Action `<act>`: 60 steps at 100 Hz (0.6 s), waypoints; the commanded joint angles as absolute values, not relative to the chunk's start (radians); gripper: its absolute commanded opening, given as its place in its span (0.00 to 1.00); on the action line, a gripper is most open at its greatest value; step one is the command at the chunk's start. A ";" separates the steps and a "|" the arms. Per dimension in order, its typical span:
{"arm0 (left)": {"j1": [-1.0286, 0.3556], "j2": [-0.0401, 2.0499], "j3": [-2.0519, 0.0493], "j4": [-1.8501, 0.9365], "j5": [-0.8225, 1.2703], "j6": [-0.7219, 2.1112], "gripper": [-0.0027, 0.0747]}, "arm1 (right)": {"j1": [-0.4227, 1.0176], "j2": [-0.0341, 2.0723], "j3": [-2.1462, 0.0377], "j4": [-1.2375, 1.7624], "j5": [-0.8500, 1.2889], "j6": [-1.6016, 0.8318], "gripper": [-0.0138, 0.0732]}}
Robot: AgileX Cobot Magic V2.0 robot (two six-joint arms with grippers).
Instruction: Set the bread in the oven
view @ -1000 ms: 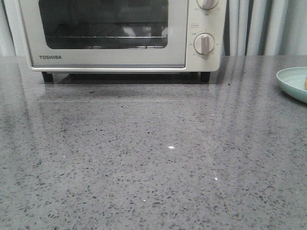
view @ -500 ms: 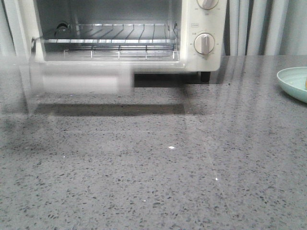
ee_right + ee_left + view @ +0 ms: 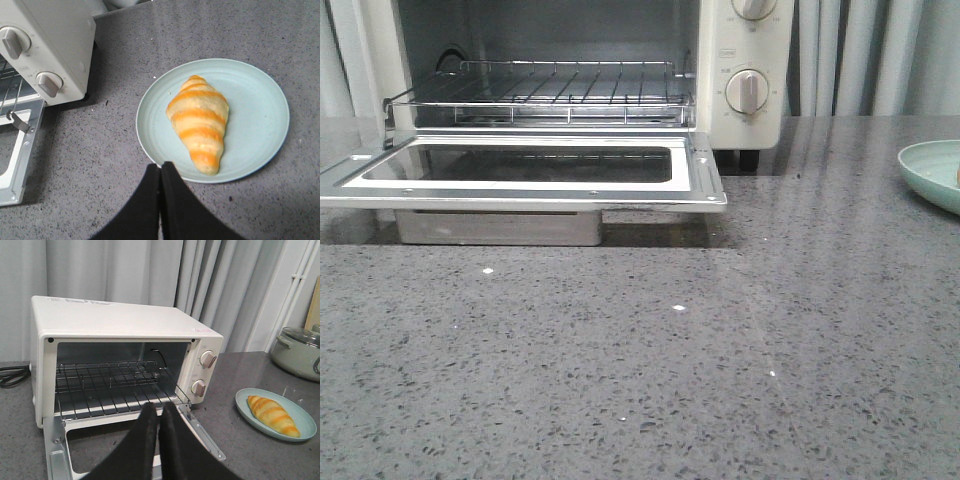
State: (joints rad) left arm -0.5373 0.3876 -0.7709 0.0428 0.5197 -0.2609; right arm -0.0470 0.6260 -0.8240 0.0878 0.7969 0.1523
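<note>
The cream-white oven [image 3: 750, 60] stands at the back left with its glass door [image 3: 520, 172] folded down flat and its wire rack [image 3: 550, 85] bare. It also shows in the left wrist view [image 3: 120, 325]. The bread [image 3: 198, 121], a golden croissant, lies on a pale green plate [image 3: 260, 100] to the right of the oven; the bread also shows in the left wrist view [image 3: 274, 414]. My left gripper [image 3: 159, 407] is shut and empty above the open door. My right gripper [image 3: 160, 167] is shut and empty at the plate's near rim. Neither gripper shows in the front view.
The plate's edge [image 3: 932, 172] shows at the far right of the grey speckled counter. A grey-green lidded pot [image 3: 300, 352] stands behind the plate. A black cable [image 3: 12, 375] lies left of the oven. Curtains hang behind.
The oven door was shut one second ago, was swinging down half a second ago, and now lies fully open and flat. The rack is now exposed.
</note>
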 commanded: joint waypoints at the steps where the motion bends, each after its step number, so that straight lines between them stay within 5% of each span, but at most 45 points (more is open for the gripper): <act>1: -0.546 0.393 -0.798 0.047 0.478 -0.262 0.01 | -0.049 0.735 -0.938 0.091 0.772 0.134 0.10; 11: -0.546 0.393 -0.798 0.054 0.488 -0.262 0.01 | -0.049 0.859 -1.035 0.091 0.873 0.129 0.22; 32: -0.546 0.393 -0.798 0.069 0.486 -0.261 0.01 | -0.049 1.118 -1.205 0.091 0.998 0.129 0.68; 60: -0.546 0.393 -0.798 0.072 0.486 -0.261 0.01 | -0.049 1.316 -1.337 0.091 1.039 0.110 0.72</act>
State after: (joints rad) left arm -0.5373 0.3832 -0.7709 0.0695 0.5598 -0.2609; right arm -0.0470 1.3001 -1.2787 0.0914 1.0633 0.1378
